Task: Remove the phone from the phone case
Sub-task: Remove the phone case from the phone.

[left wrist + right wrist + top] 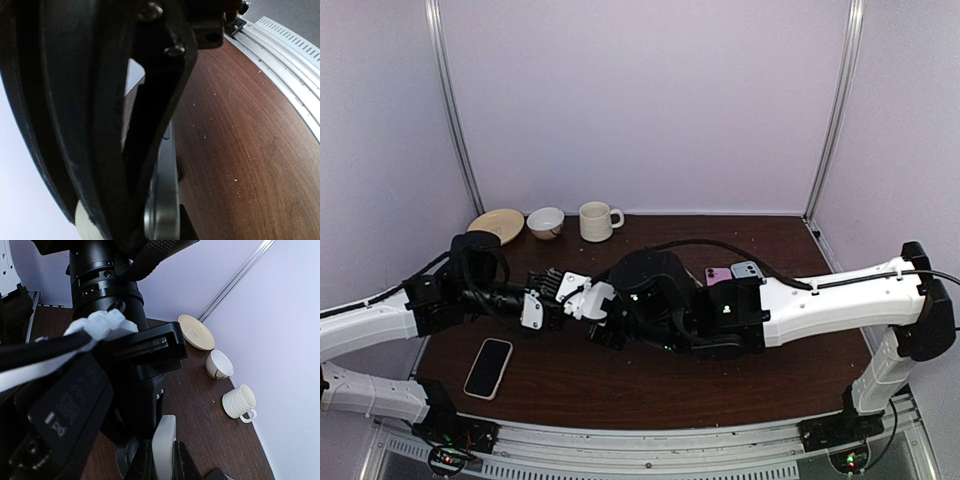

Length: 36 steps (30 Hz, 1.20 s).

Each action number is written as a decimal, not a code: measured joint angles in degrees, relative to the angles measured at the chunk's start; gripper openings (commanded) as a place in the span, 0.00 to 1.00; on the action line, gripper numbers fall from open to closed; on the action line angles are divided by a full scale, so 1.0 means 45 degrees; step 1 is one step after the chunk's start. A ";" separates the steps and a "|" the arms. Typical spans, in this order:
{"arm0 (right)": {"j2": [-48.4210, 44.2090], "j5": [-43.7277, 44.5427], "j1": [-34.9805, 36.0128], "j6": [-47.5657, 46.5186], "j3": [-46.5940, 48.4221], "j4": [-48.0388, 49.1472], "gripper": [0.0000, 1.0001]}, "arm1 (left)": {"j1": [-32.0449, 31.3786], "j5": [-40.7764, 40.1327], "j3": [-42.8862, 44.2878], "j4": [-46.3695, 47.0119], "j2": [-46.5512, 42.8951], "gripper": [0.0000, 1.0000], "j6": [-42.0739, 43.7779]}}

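phone case (70, 130) clamped in left tool (560, 298), right tool (592, 305) pinching grey slab (164, 437).

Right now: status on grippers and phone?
Left gripper shut, right gripper shut on thin pale slab, phone or case unclear. One phone flat on table, near left. Mug, bowl, saucer at back, out of the way.

Wood-grain brown table (620, 385); cream ribbed mug (595, 221); tan plate (497, 224); white bowl (545, 221).
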 measured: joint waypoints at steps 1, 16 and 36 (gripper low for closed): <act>0.0000 0.0000 0.0000 0.0053 0.0000 0.0044 0.00 | -0.0005 -0.0049 -0.0024 0.0034 -0.0034 0.00 -0.0049; -0.0160 0.0248 -0.0015 0.0476 -0.0534 0.0860 0.00 | -0.0039 -0.0704 -0.0287 0.0607 -0.0185 0.00 -0.0515; -0.1117 0.0554 -0.0039 0.0481 -0.1928 0.1957 0.00 | 0.0053 -0.0631 -0.0359 0.0884 -0.0330 0.00 -0.0661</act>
